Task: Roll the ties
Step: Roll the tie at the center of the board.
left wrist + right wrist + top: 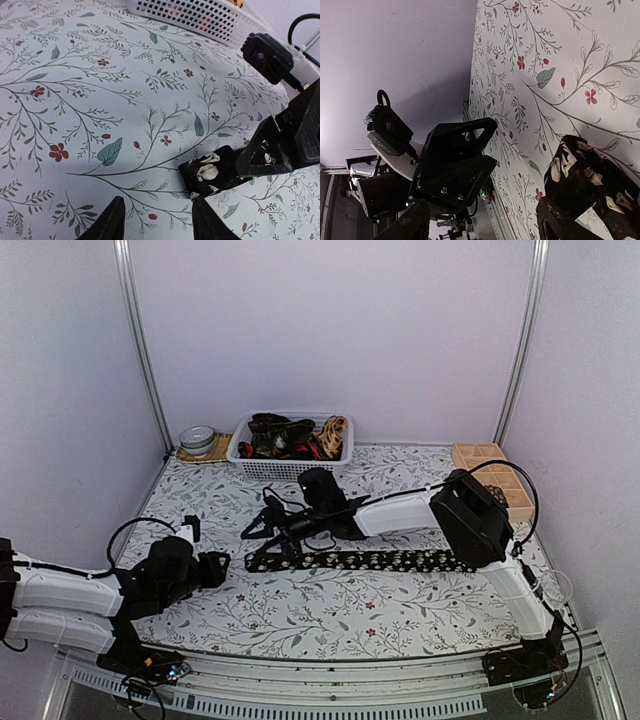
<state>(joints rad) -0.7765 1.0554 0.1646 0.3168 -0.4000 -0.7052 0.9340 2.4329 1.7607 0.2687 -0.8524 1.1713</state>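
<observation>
A black tie with pale flowers [360, 560] lies flat, running left to right across the middle of the table. Its left end [210, 170] looks slightly thickened or folded and also shows in the right wrist view [585, 180]. My right gripper [262, 540] is open over that end, and one finger [270, 150] rests on the cloth. In its own view the right gripper [485, 225] holds nothing. My left gripper [222, 568] is open and empty just left of the tie end, with that end beyond its right fingertip [210, 220]. More ties [285, 435] lie in a basket.
A white basket [240, 455] stands at the back centre and shows in the left wrist view [190, 15]. A stack of pale bowls sits on a mat to its left. A wooden compartment box [495, 475] is at the right edge. The tablecloth is floral.
</observation>
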